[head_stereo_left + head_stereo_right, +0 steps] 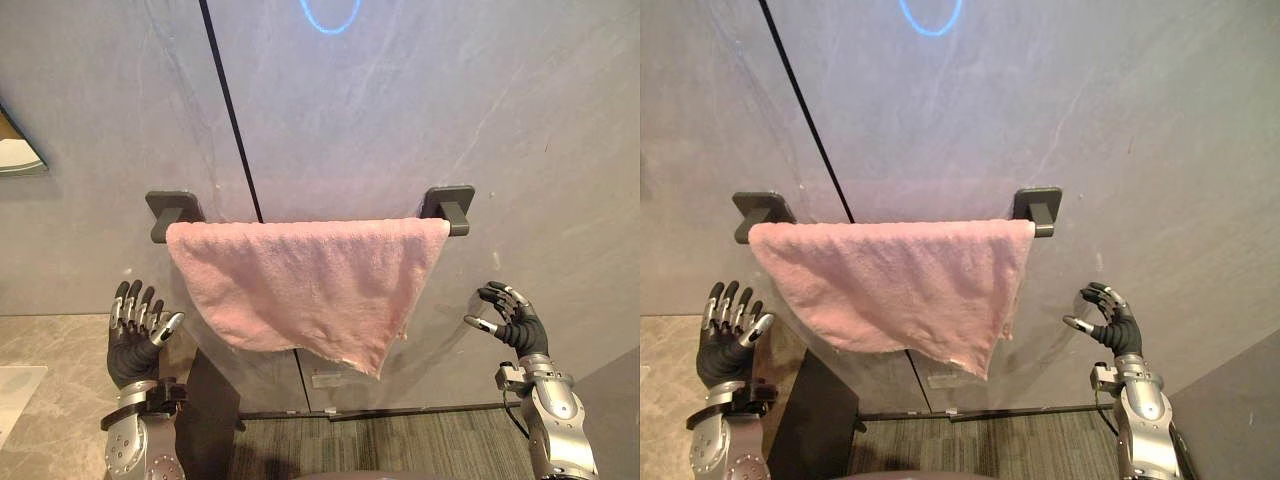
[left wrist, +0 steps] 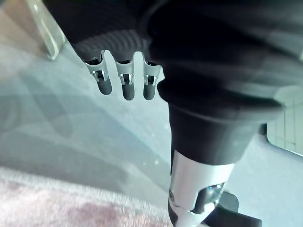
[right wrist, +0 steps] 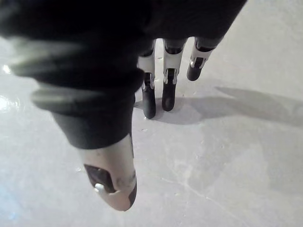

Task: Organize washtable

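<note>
Pink towel [image 1: 310, 290] hangs over the dark towel bar [image 1: 448, 207] on the far wall, skewed, with its low corner drooping right of centre. You have the left robot hand [image 1: 135, 335] up by its left edge and the right robot hand [image 1: 510, 318] off its right edge. Both have fingers apart and are empty, likely poised to straighten it.

One pink towel [image 1: 310, 290]; two dark brackets, left bracket [image 1: 175, 211] and right bracket [image 1: 447, 202]; two hands, left hand [image 1: 135, 338] and right hand [image 1: 516, 322].
</note>
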`<state>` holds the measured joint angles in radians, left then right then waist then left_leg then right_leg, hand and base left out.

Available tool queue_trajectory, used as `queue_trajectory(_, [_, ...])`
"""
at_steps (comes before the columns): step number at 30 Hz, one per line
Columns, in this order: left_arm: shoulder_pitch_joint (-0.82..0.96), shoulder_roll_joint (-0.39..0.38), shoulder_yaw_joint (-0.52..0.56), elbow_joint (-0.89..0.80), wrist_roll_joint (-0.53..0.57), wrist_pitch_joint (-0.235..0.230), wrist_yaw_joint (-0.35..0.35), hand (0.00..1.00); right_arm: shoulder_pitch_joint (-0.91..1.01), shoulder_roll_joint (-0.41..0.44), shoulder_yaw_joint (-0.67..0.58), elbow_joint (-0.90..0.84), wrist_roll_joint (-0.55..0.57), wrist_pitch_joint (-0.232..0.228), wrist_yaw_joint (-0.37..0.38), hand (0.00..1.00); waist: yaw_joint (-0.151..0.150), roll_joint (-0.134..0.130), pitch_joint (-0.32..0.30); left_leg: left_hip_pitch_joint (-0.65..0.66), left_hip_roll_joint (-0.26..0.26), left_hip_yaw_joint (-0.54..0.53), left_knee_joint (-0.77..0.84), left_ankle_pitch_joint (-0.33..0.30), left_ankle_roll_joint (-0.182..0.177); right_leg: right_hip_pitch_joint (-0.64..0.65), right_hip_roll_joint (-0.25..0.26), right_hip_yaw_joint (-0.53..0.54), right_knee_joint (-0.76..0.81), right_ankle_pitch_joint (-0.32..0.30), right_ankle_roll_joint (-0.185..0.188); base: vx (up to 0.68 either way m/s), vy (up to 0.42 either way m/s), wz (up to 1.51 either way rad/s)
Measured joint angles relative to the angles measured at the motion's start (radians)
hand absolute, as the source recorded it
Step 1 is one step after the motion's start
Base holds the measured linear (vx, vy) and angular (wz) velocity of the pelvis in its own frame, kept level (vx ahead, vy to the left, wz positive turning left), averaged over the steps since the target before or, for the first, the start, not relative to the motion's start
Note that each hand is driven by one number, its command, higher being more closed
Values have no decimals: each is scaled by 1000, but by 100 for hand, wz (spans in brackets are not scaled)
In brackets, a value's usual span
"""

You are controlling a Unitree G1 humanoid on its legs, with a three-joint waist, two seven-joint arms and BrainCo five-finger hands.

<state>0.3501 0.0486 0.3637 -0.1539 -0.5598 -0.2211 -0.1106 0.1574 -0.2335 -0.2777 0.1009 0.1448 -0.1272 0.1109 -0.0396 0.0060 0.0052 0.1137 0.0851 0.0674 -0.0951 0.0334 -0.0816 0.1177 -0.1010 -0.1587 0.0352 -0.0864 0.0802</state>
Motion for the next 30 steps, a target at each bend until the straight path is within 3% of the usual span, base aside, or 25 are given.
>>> queue_trajectory(7, [24, -2, 0, 68, -12, 15, 1, 0, -1, 13, 0, 57, -2, 5, -4, 0, 0, -2, 1, -4, 0, -4, 0, 0, 0, -1, 0, -4, -1, -1, -1, 0, 0, 0])
queue_trajectory(10, [23, 0, -10, 117, 42, 17, 3, 0, 2, 18, 3, 96, -19, 6, -5, 0, 0, -3, 2, -6, -1, -6, 0, 0, 0, -1, 0, -7, 0, -2, -1, 0, 0, 0])
queue_trajectory(19, [21, 56, -201, 343, 251, 43, -21, 0, 22, 26, 109, 328, -96, 22, 2, 0, 0, 1, 6, -17, 0, -6, 0, 0, 0, -19, -1, -5, 15, -9, -2, -3, -1, 0])
queue_trajectory(30, [8, 109, -265, 620, 439, 50, -17, 0, 28, 22, 164, 554, -173, 24, 4, 0, -2, 8, 18, -30, 2, 14, 0, 0, 0, -56, -2, 4, 49, -25, -3, -10, -1, -3])
